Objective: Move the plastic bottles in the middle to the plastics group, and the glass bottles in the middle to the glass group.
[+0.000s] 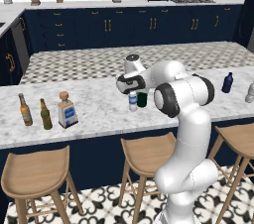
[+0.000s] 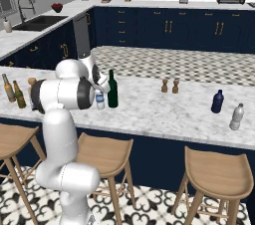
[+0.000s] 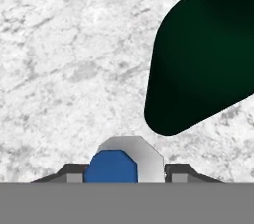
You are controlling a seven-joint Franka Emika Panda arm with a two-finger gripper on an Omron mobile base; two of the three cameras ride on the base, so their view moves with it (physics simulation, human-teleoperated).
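Navy cabinets back a white marble counter (image 1: 99,114); the hand (image 3: 124,173) pinches the small water bottle (image 1: 133,101) mid-counter, the dark green wine bottle (image 2: 113,89) just beside it at three o'clock in the right base view

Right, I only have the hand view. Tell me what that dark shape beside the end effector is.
Observer: A tall dark green wine bottle, upright, close beside the small water bottle.
Operator: Point me to the plastics group.
Observer: A navy bottle and a pale grey bottle stand far along the counter, on the arm's right.
Operator: Report the square bottle.
Observer: The square bottle is at the opposite end, next to two slim beer bottles.
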